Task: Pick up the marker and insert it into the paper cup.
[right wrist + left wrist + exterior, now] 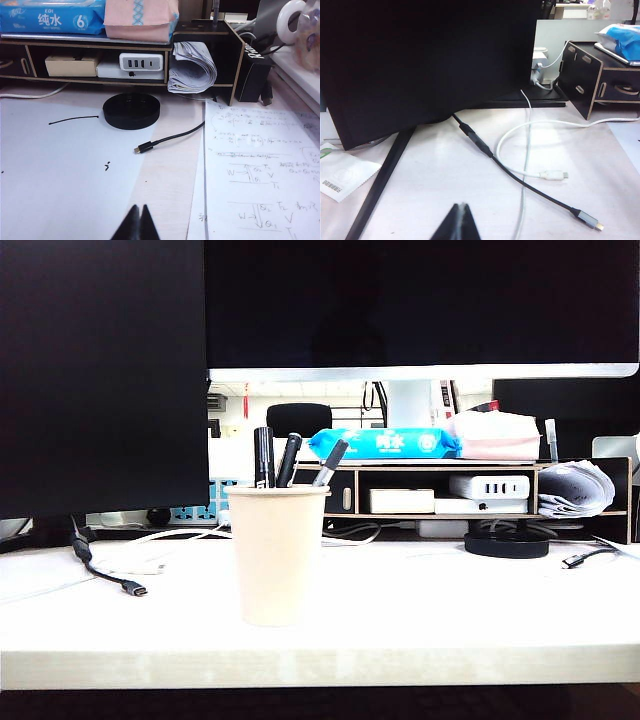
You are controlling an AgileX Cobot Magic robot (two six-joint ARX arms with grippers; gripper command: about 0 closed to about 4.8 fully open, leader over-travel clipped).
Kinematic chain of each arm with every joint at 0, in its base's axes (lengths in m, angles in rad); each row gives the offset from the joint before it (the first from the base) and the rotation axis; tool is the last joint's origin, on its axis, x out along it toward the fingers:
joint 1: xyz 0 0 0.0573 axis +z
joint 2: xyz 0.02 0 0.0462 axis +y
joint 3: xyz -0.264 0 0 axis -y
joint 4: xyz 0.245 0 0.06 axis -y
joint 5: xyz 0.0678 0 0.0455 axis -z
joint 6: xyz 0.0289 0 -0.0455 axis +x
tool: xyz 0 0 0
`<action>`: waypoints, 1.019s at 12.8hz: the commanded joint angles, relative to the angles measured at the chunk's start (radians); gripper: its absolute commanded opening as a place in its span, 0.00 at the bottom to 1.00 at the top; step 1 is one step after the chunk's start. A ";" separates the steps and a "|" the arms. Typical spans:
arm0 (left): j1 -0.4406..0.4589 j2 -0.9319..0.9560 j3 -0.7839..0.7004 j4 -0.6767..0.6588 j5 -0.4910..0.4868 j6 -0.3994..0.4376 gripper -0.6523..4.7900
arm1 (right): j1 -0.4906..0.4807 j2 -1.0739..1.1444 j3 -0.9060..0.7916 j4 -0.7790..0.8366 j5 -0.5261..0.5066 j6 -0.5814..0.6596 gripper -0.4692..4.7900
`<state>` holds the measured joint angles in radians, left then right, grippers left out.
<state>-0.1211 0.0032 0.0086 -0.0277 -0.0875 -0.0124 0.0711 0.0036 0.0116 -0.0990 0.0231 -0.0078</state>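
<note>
One paper cup [276,555], plain cream, upright near the front edge of the pale bench [450,610], left of centre in the exterior view. Three dark pens standing in the cup, tops showing above the rim. One marker [263,457], thick and black, at the left of the three, long axis nearly vertical, top end pointing straight up, lower part hidden inside the cup. Two thinner pens [289,459] beside it, both leaning to the right, the rightmost with a grey tip and the stronger tilt.

Two large dark monitors behind the cup. One wooden desk shelf [440,490] on the right, carrying one blue wipes pack [385,443] and one pink tissue pack [497,436] on top, with one white charger [488,486] and a roll of papers [573,490] in its compartments. One black round puck [506,542] on the bench in front of the shelf.

Neither arm visible in the exterior view. Left gripper [462,220] seen only from its own wrist camera, fingers pressed together into one dark wedge, hovering over bare bench near a black cable [520,182] and a white cable [547,174]. Right gripper [140,220] likewise seen only from its wrist camera, fingers pressed together, above the bench beside handwritten sheets [260,170], well apart from the cup.
</note>
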 commanded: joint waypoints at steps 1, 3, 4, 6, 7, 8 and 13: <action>0.000 0.000 0.001 0.006 0.002 0.004 0.11 | 0.002 0.000 -0.003 0.014 0.000 0.008 0.08; 0.000 0.000 0.001 0.006 0.002 0.004 0.11 | 0.002 0.000 -0.003 0.014 0.000 0.010 0.08; 0.000 0.000 0.001 0.006 0.002 0.004 0.11 | 0.002 0.000 -0.003 0.014 0.000 0.014 0.08; 0.000 0.000 0.001 0.006 0.002 0.004 0.11 | 0.002 0.000 -0.003 0.014 0.000 0.016 0.08; 0.000 0.000 0.001 0.006 0.002 0.004 0.11 | 0.002 -0.001 -0.003 0.014 0.000 0.015 0.08; 0.000 0.000 0.001 0.006 0.002 0.004 0.11 | 0.002 0.000 -0.003 0.014 0.000 0.016 0.08; 0.000 0.000 0.001 0.006 0.002 0.004 0.11 | 0.002 0.000 -0.003 0.026 0.000 0.015 0.08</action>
<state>-0.1211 0.0032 0.0086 -0.0277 -0.0875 -0.0124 0.0731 0.0036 0.0116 -0.0971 0.0231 0.0040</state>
